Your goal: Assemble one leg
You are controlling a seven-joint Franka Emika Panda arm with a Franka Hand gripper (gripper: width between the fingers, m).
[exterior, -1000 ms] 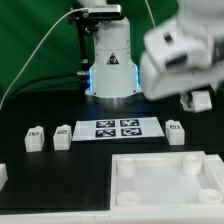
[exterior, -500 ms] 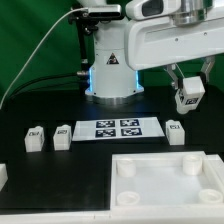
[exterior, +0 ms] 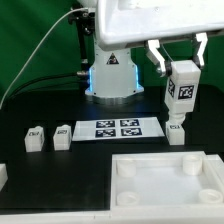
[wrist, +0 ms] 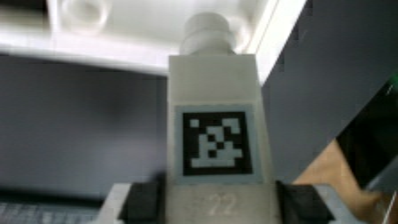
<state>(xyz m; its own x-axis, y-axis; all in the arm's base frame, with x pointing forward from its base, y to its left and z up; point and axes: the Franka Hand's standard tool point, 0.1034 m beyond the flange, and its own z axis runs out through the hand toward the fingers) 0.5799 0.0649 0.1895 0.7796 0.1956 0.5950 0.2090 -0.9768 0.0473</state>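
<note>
**Clerk:** Item one, the claw?

**Keeper:** Claw (exterior: pixel 181 68), one, raised above the bench (exterior: pixel 90 160). Its fingers (exterior: pixel 157 58) pinch the leg (exterior: pixel 181 90) at the upper end, one on each side.

**Clerk:** Position of the leg?

**Keeper:** Airborne and upright on the exterior view's right, with its marker face turned to that camera. It hangs nearer that camera than the right peg (exterior: pixel 177 131). The lower end sits in the air in front of that peg. In the wrist view the leg (wrist: pixel 217 130) fills the middle, its marker is plain, and a rounded tip points away from the camera.

**Clerk:** Stock on the bench?

**Keeper:** One row, starting from the exterior view's left:
- outer peg (exterior: pixel 35 137)
- inner peg (exterior: pixel 62 136), just beside the outer peg
- marker board (exterior: pixel 118 128), lying flat with four tags
- right peg, just beside the board's right end

A large white panel (exterior: pixel 165 180) with round corner sockets lies nearer the camera, towards the right. The arm base (exterior: pixel 110 75) stands at the far side, behind the board.
</note>
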